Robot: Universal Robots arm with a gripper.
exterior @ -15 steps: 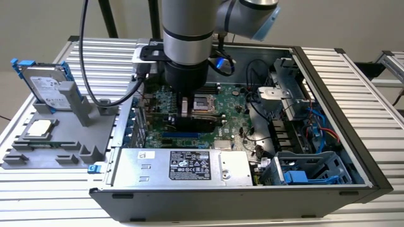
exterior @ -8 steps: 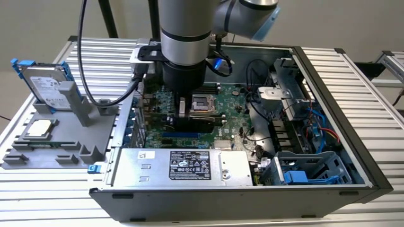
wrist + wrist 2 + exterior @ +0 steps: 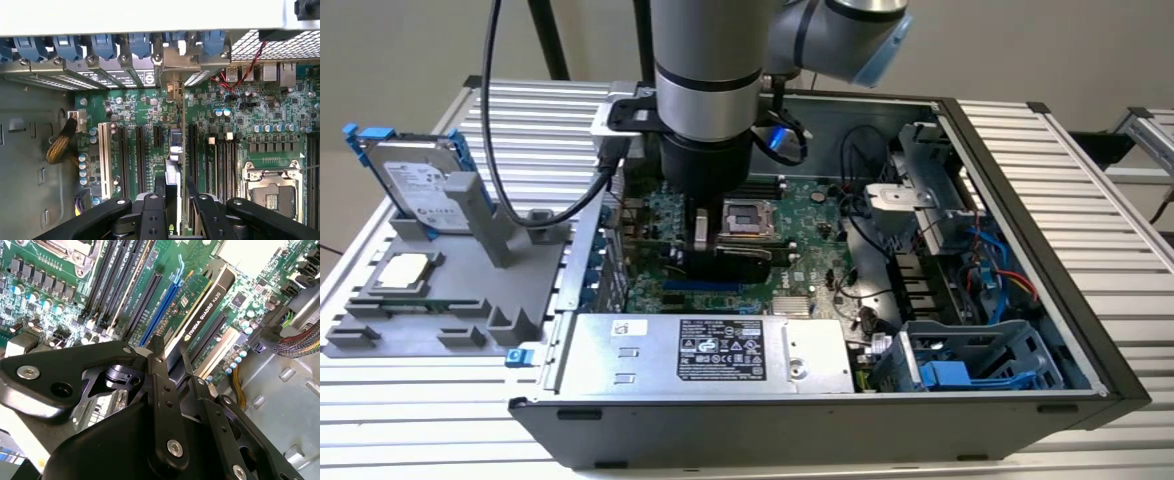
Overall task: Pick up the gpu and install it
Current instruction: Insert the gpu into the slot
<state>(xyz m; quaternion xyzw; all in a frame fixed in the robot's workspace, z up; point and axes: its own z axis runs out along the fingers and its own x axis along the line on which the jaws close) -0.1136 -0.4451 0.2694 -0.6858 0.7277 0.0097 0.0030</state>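
Observation:
The gpu [image 3: 202, 310] is a thin card with a black cooler edge. It is held on edge just above the green motherboard [image 3: 817, 262], along the expansion slots and right beside a blue slot [image 3: 159, 315]. My gripper [image 3: 172, 357] is shut on the card's upper edge, one black finger on each face. In the first wrist view the gpu [image 3: 172, 170] runs edge-on from my gripper [image 3: 175, 182] toward the case's rear bracket openings [image 3: 172, 60]. In the exterior view my gripper [image 3: 718, 245] is lowered inside the open computer case, and the gpu [image 3: 736, 264] shows as a dark block under it.
A grey fixture [image 3: 400, 320] at the exterior view's left holds a silver hard drive [image 3: 411, 180] and a square CPU chip [image 3: 403, 270]. Inside the case are the power supply [image 3: 707, 350], the CPU socket [image 3: 754, 215], loose cables [image 3: 874, 170] and a drive cage [image 3: 974, 365].

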